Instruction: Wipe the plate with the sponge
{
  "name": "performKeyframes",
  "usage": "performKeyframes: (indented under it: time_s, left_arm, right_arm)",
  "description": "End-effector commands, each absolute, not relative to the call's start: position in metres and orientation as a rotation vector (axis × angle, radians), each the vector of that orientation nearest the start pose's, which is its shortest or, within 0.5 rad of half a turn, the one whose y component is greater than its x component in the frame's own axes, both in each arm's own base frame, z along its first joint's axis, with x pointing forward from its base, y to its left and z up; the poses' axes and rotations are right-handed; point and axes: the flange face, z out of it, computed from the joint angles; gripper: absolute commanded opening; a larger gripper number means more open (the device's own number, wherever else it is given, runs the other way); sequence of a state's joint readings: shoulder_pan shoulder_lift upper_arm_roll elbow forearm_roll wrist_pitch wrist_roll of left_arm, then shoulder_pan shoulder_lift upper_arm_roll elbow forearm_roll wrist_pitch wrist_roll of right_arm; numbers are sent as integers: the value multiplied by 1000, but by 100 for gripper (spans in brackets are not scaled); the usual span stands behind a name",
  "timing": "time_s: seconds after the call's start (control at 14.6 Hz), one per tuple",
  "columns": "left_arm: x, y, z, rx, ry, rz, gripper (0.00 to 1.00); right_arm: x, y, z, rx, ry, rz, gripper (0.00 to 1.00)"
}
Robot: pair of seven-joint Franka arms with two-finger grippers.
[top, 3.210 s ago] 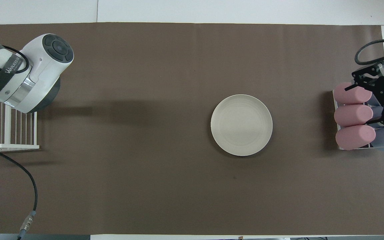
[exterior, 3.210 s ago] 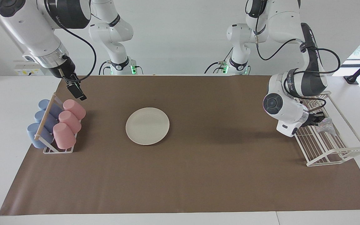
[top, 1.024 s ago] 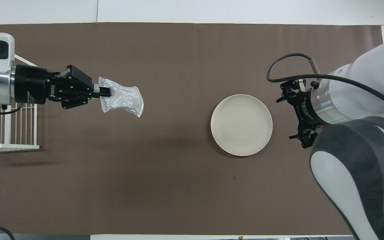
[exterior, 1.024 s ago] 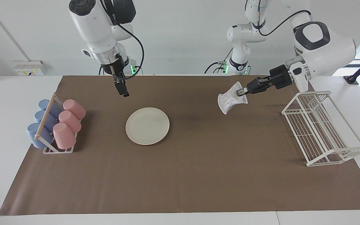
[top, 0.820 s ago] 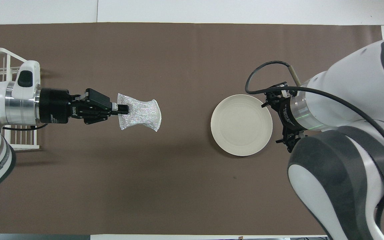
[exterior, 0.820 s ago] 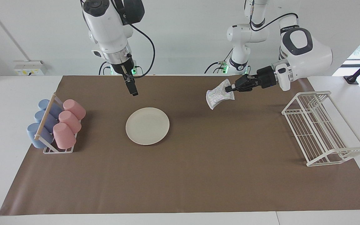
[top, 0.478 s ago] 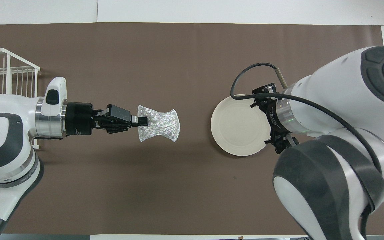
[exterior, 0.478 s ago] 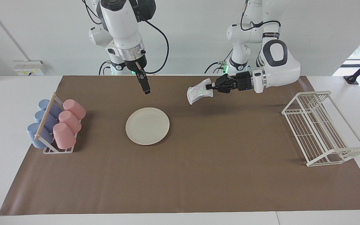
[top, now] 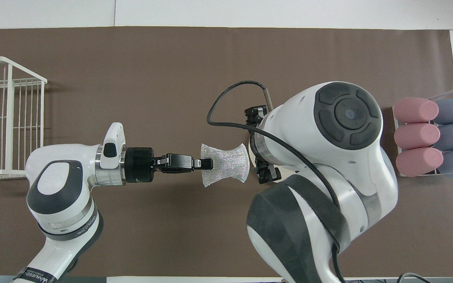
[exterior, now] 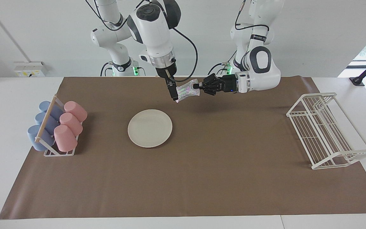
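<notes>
The cream-white plate (exterior: pixel 150 128) lies flat on the brown mat; in the overhead view my right arm covers nearly all of it. My left gripper (exterior: pixel 198 86) (top: pixel 207 163) reaches in level, shut on one end of the silvery mesh sponge (exterior: pixel 186 91) (top: pixel 225 164), held up over the mat beside the plate's edge. My right gripper (exterior: pixel 173 94) points straight down with its fingers (top: pixel 265 174) spread open, right at the sponge's free end. Whether it touches the sponge I cannot tell.
A rack of pink and blue cups (exterior: pixel 57 128) (top: pixel 431 137) stands at the right arm's end of the mat. A white wire dish rack (exterior: pixel 327 130) (top: pixel 8 118) stands at the left arm's end.
My left gripper has carried the sponge from the wire rack's end over toward the plate. My right arm has swung from above the cups to the sponge's free end.
</notes>
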State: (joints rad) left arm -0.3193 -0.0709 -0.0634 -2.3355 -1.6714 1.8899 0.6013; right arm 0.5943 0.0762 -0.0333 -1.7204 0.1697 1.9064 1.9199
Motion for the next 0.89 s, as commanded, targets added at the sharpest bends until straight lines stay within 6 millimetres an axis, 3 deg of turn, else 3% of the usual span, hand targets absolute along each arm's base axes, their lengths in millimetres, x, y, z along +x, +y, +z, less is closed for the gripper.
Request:
performKeyframes:
  time_s: [0.0,0.48,0.82]
  left_arm:
    - [430,-253,407,1681,37,-77,0]
    - [432,-251,405,1672,48,-78,0]
    - [433,-250,407,1659,42,-84,0]
  right_arm:
    - [501,335,539,-2239,1952,184,100]
    - [475,343,518,-2283,1954,248,100]
    - [469,346,518,-2293,1949,254,97]
